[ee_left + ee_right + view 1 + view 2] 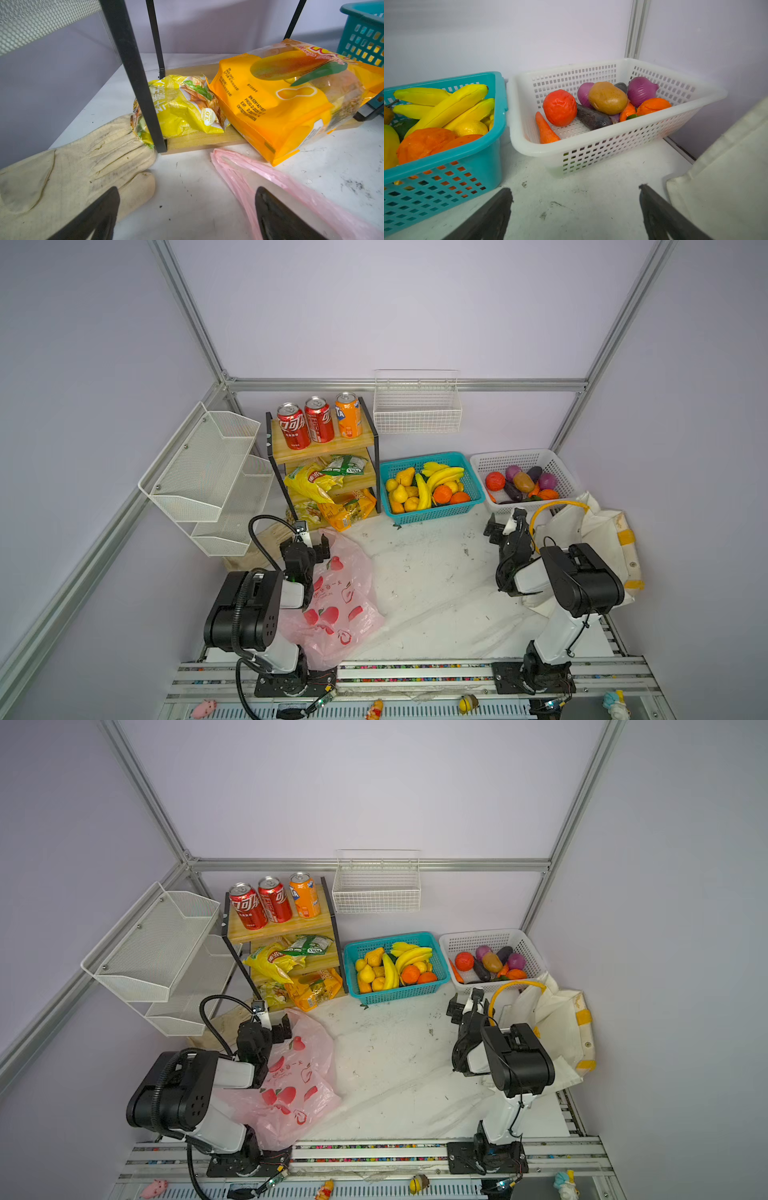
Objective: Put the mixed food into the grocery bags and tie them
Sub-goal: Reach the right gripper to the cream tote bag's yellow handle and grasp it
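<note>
**Two red cola cans with white lettering (293, 427) upright atop the wooden shelf (324, 450)**

You have a scuffed white tabletop (424, 572) between pale lilac walls. Yellow and orange toy fruits (442, 493) fill the teal plastic basket (436, 515). The translucent pink apple-print bag (340, 597) lies crumpled by the left gripper (187, 189). The white canvas tote (598, 531) sits beside the right gripper (575, 187). Both grippers gape empty.

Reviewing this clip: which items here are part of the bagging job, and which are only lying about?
Job: two red cola cans, yellow and orange toy fruits, pink plastic bag, white canvas tote.
Lying about: orange soda can, snack packets, white basket of toy vegetables, tan glove, wire racks.
</note>
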You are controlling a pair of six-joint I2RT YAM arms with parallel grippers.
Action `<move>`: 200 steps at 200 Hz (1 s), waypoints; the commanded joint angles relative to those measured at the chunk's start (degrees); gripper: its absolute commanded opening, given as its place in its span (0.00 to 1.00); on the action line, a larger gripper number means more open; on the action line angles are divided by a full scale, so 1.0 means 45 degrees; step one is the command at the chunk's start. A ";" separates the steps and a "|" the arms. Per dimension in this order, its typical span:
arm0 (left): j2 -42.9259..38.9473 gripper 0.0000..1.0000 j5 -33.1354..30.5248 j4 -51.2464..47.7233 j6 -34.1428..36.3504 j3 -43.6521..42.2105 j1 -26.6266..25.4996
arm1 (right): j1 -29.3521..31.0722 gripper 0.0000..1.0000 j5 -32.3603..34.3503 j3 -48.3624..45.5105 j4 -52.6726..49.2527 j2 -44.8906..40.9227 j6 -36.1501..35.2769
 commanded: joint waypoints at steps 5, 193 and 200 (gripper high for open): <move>-0.0083 1.00 0.0090 0.0581 0.0245 0.0370 0.0088 | 0.0047 0.97 0.0004 0.0015 0.0701 -0.0077 -0.0168; -0.0102 1.00 0.0254 0.0583 0.0263 0.0380 0.0085 | 0.0044 0.97 0.0003 0.0017 0.0702 -0.0074 -0.0176; -0.0100 1.00 0.0258 0.0602 0.0267 0.0380 0.0098 | 0.0043 0.97 0.0004 0.0014 0.0700 -0.0089 -0.0169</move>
